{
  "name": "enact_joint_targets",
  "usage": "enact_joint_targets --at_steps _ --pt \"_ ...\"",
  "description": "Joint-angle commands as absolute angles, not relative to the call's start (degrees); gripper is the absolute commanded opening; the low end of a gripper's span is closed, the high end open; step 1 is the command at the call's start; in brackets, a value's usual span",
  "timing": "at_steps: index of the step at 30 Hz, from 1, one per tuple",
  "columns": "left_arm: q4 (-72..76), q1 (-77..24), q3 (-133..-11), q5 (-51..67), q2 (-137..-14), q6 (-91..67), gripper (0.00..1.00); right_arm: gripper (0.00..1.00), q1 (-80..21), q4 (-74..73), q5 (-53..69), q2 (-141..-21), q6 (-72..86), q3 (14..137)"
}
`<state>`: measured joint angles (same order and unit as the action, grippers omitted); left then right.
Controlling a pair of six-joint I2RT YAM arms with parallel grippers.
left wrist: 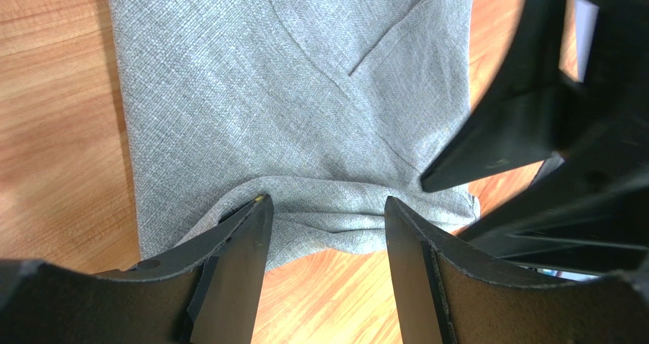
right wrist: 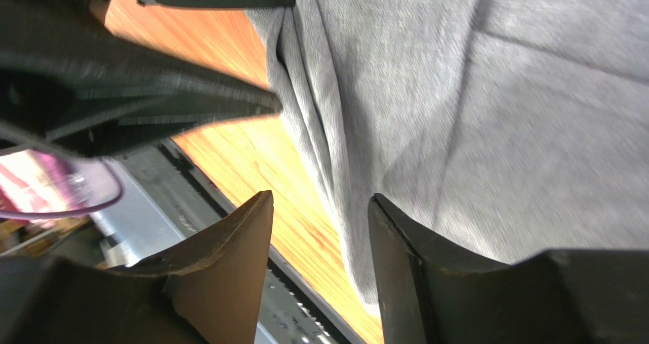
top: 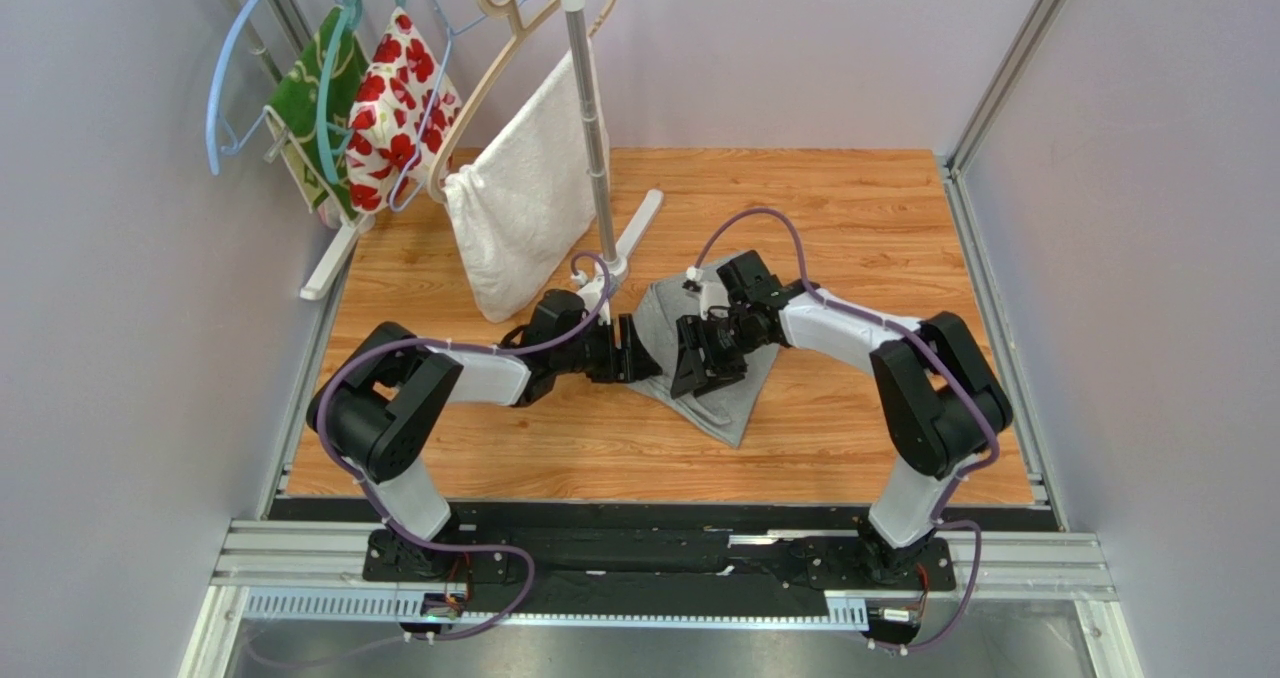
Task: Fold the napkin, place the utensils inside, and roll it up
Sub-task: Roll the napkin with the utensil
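Note:
The grey napkin [top: 732, 393] lies folded on the wooden table between my two arms, with diagonal fold lines across it [left wrist: 289, 93]. My left gripper [top: 646, 360] is low at its left edge. In the left wrist view it [left wrist: 327, 207] stands open, fingertips [left wrist: 259, 211] against a bunched hem. My right gripper [top: 700, 363] hovers over the cloth just to the right. It [right wrist: 321, 199] is open too, straddling the napkin's pleated edge [right wrist: 320, 131] with nothing pinched. The two grippers are very close, and each shows in the other's wrist view. The utensils are out of view.
A clothes rack pole [top: 594, 138] stands just behind the napkin, its base bar [top: 639, 228] on the table. A white towel [top: 526, 198], a red-flowered fabric [top: 394, 101] and a green fabric [top: 308, 108] hang from it. Walls close in on both sides.

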<state>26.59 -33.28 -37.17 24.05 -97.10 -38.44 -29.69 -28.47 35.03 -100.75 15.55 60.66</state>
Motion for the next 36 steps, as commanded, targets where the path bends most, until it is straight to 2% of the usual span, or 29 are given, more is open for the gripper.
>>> enact_joint_targets --at_steps 1,5,14,17,22,30,36 --pt "25.05 -33.31 -39.11 23.03 -97.91 -37.35 0.65 0.54 -31.36 -26.55 28.14 -91.69 11.87 57.06" --pt "23.21 -33.31 -39.81 22.94 -98.17 -37.44 0.65 0.56 -36.46 -23.82 19.88 -87.37 9.59 54.67" --pt "21.45 -33.31 -40.52 22.76 -98.26 -38.06 0.64 0.58 -50.97 -18.12 -12.35 -86.04 7.39 51.95" --pt "21.01 -33.31 -40.61 22.76 -98.35 -37.97 0.64 0.58 -55.27 -15.13 -19.13 -85.69 6.24 50.89" --pt "20.48 -33.31 -40.69 22.76 -98.26 -37.79 0.64 0.58 -58.71 -12.48 -22.41 -85.17 4.05 49.48" --pt "19.51 -33.31 -41.31 22.59 -97.82 -37.53 0.64 0.57 -58.71 -13.01 -21.53 -89.91 2.72 49.57" --pt "19.16 -33.31 -41.66 22.68 -97.74 -37.44 0.64 0.52 -58.71 -13.54 -20.48 -92.81 3.6 50.45"
